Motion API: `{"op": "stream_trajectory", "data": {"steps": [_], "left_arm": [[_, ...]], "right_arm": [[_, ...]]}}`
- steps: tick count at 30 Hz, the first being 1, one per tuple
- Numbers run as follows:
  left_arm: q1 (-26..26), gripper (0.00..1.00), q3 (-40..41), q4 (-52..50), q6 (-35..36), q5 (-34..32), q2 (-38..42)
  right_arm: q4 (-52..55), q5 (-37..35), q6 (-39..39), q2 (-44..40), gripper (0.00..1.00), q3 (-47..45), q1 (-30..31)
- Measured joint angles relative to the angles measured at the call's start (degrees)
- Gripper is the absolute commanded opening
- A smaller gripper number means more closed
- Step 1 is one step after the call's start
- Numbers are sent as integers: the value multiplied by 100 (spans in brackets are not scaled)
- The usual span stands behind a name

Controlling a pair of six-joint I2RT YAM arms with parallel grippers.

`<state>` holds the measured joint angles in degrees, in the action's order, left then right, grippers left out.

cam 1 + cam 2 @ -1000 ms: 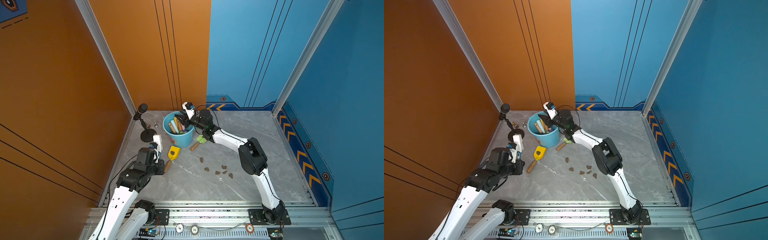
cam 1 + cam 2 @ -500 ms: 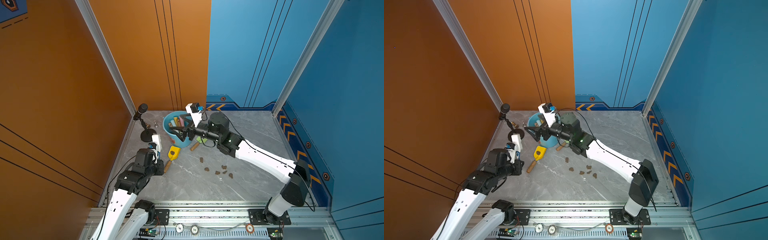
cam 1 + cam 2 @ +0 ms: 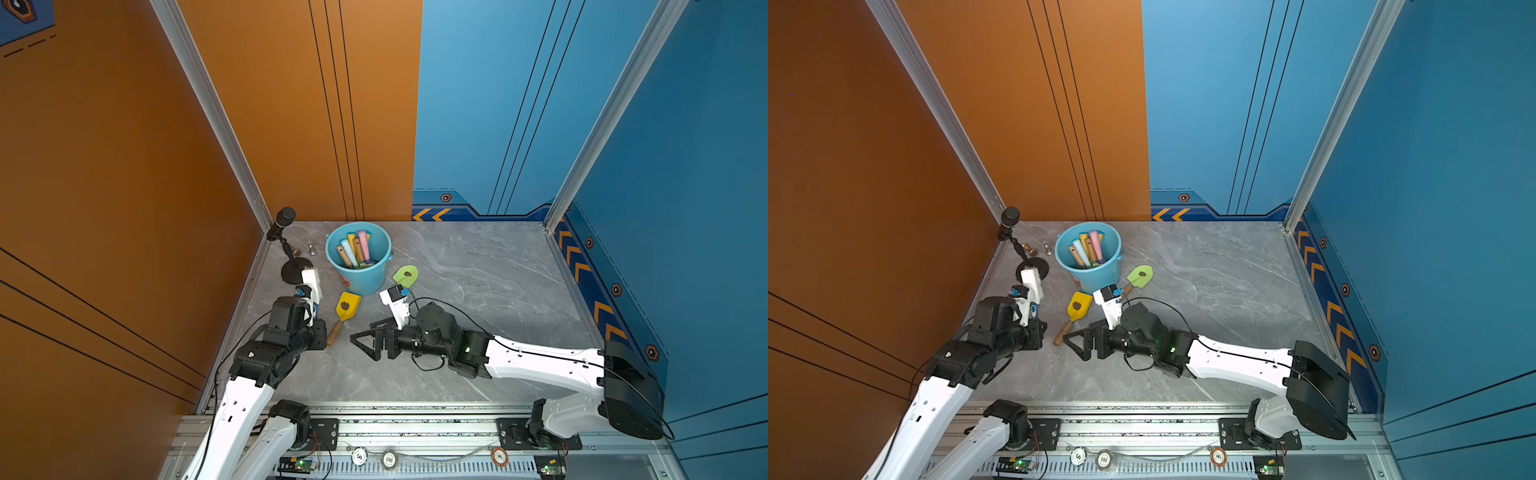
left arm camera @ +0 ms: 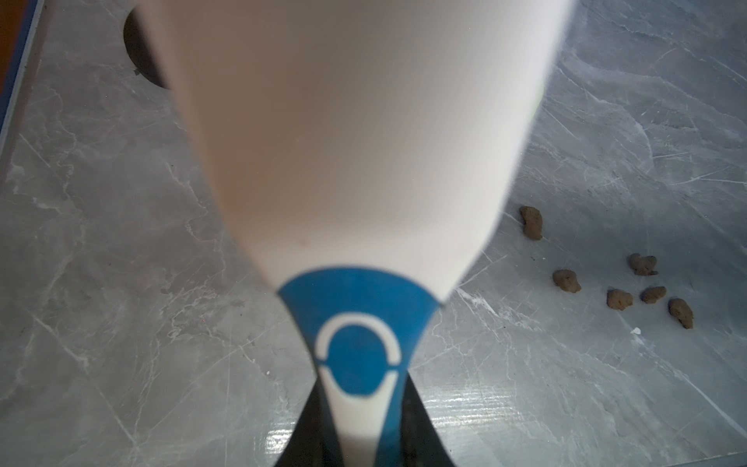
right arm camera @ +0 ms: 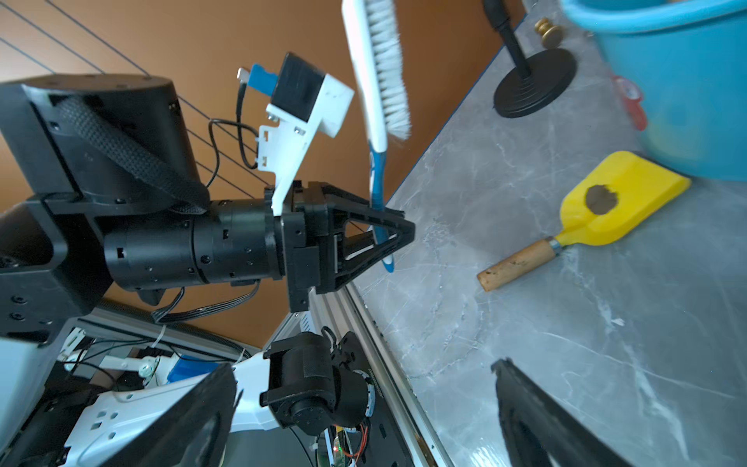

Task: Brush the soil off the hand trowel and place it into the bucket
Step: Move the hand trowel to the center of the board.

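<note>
A yellow hand trowel [image 3: 349, 305] with a wooden handle lies in front of the light-blue bucket [image 3: 365, 282], a lump of soil [image 5: 601, 199] on its blade [image 5: 622, 202]. A green trowel [image 3: 406, 274] to the bucket's right also carries a lump. Loose soil lumps [image 4: 646, 291] lie on the floor in the left wrist view. My left gripper [image 5: 388, 238] is shut on a white-and-blue brush [image 3: 312, 282], bristles up, left of the yellow trowel. My right gripper [image 3: 361, 336] hangs open and empty just right of the trowel's handle [image 5: 521, 263].
The bucket holds several trowels [image 3: 355, 249], handles up. A black microphone stand [image 3: 296, 270], a brass knob [image 3: 296, 251] and a small metal piece [image 3: 311, 248] sit at the back left by the orange wall. A metal rail [image 3: 415, 419] runs along the front.
My right arm pulled back from over the bucket toward the front and came down beside the yellow trowel's handle, its gripper opening wide. The left arm and brush stayed still.
</note>
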<state>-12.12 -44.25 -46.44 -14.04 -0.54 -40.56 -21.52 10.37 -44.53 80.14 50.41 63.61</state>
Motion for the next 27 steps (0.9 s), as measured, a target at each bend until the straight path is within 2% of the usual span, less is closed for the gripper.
{"op": "stream_trajectory", "data": {"steps": [3, 6, 9, 13, 20, 27], "left_arm": [[17, 0, 0, 0, -2, -17, 37], [33, 0, 0, 0, -2, -17, 74], [74, 0, 0, 0, -2, -15, 63], [151, 0, 0, 0, 2, -9, -22], [345, 0, 0, 9, 2, 55, -109], [352, 0, 0, 42, 4, 79, -168]], "right_arm": [[-2, -170, -33, -164, 100, -240, -527], [721, -625, 219, -129, 98, -39, -1169], [1692, -1255, 739, 247, 99, 649, -1716], [2472, -1947, 1478, 1231, 100, 1764, -2262], [2920, -1897, 2393, 3213, 100, 3165, -2966], [2964, -1587, 3134, 4610, 100, 4409, -3029]]}}
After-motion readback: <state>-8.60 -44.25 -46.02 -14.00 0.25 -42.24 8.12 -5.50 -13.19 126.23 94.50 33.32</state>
